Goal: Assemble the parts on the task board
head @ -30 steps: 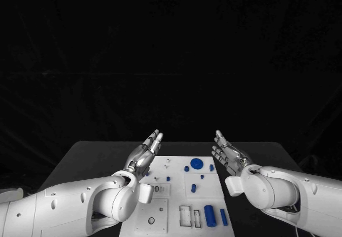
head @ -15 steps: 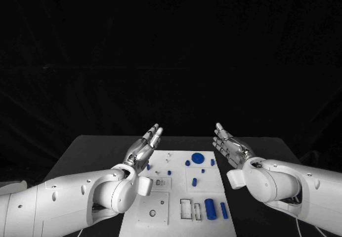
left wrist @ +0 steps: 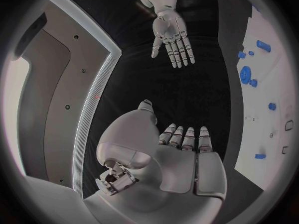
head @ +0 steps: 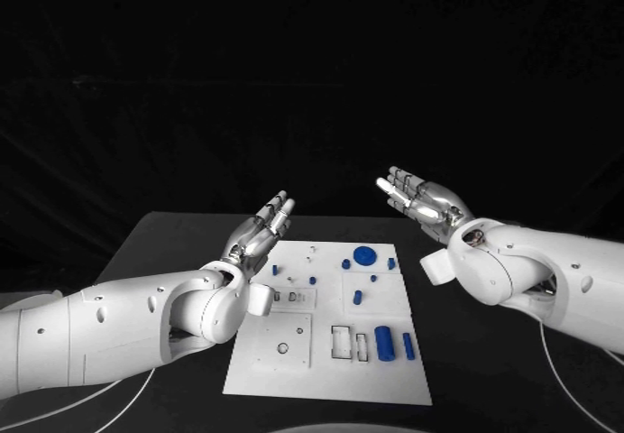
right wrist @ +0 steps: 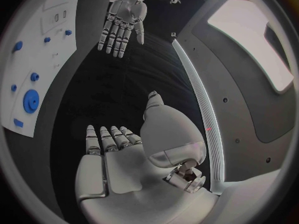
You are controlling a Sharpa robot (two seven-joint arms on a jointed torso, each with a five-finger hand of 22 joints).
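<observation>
The white task board lies flat in the middle of the black table. On it are a round blue disc, several small blue pieces such as one at mid-board, and two long blue cylinders near its front right. My left hand hovers open above the board's far left corner, fingers straight, holding nothing. My right hand is raised open, higher, over the far right side. The left wrist view shows my left hand, the right hand opposite and the board. In the right wrist view, my right hand faces the left hand.
The board has empty white rectangular slots near its front and small holes on its left half. Black table surrounds the board on both sides. A thin white cable runs over the table at the right.
The camera has shifted, so the whole scene sits higher in the picture. Against the board, my right hand has risen and turned inward. My left hand has kept its place.
</observation>
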